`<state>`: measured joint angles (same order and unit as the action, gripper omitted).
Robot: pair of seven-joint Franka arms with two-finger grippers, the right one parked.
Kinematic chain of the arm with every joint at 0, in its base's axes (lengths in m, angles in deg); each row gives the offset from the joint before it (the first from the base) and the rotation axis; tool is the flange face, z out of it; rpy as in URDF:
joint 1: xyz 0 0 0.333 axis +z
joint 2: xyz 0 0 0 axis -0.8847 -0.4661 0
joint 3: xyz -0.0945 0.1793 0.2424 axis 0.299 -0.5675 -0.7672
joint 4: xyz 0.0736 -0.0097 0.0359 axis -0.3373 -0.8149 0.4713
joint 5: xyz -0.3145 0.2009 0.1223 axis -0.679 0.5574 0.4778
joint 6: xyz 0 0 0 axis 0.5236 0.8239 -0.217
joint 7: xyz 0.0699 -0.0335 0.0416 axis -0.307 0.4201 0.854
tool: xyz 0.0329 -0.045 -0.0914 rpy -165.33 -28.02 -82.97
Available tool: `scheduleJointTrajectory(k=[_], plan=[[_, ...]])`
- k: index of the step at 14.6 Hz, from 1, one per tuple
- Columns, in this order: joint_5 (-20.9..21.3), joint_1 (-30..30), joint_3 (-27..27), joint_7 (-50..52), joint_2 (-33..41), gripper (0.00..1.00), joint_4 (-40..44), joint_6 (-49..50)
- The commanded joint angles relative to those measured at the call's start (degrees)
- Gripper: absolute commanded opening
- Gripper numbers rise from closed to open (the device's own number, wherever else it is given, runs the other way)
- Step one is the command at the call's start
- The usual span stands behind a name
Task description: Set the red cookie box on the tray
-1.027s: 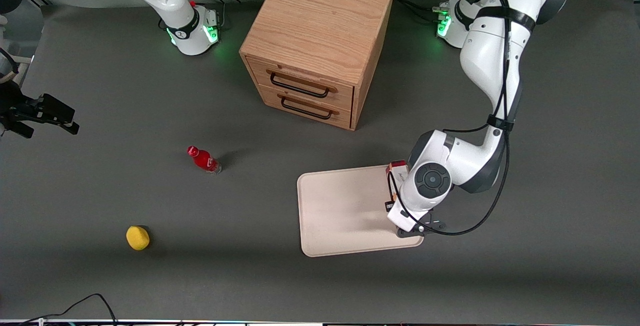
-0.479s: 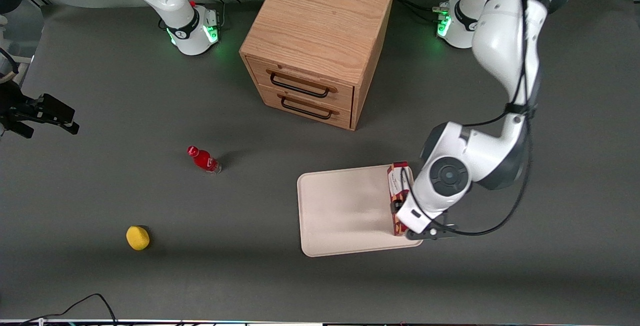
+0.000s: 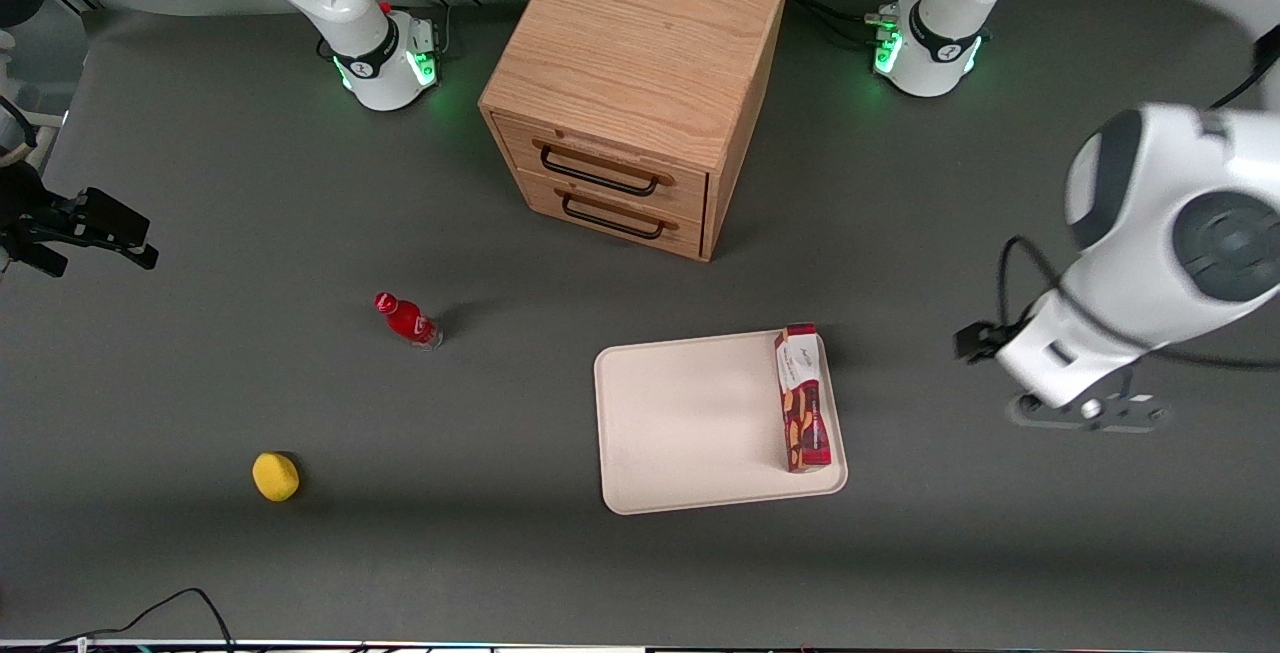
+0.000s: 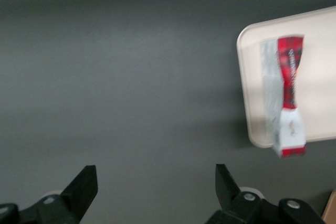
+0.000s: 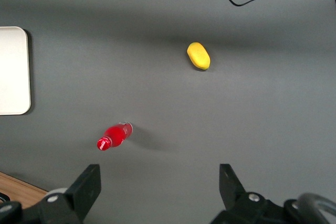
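Observation:
The red cookie box (image 3: 803,398) lies flat on the cream tray (image 3: 690,423), along the tray's edge toward the working arm's end, with its white-label end farther from the front camera. The left wrist view shows the box (image 4: 287,103) on the tray (image 4: 320,93) with nothing touching it. My left gripper (image 3: 1085,411) hangs high over bare table, well off the tray toward the working arm's end. In the wrist view the gripper (image 4: 155,174) is open, with only grey mat between its fingers.
A wooden two-drawer cabinet (image 3: 640,83) stands farther from the front camera than the tray. A small red bottle (image 3: 407,320) and a yellow lemon-like object (image 3: 275,476) lie toward the parked arm's end of the table.
The gripper let go of the box, which now lies on the tray. The arm rose and swung away toward the working arm's end.

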<state>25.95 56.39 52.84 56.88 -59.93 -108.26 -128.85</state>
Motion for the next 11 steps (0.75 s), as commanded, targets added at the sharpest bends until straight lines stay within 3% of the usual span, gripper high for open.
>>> scheduleJointTrajectory(k=[1,5,11], plan=[[-1.47,2.39,0.25,-4.22,11.82,1.0,-13.75,-1.05],[-2.88,3.46,0.07,-5.55,22.99,1.0,-23.17,-0.96],[-3.93,3.81,-1.76,-13.01,24.6,1.0,-18.19,8.26]])
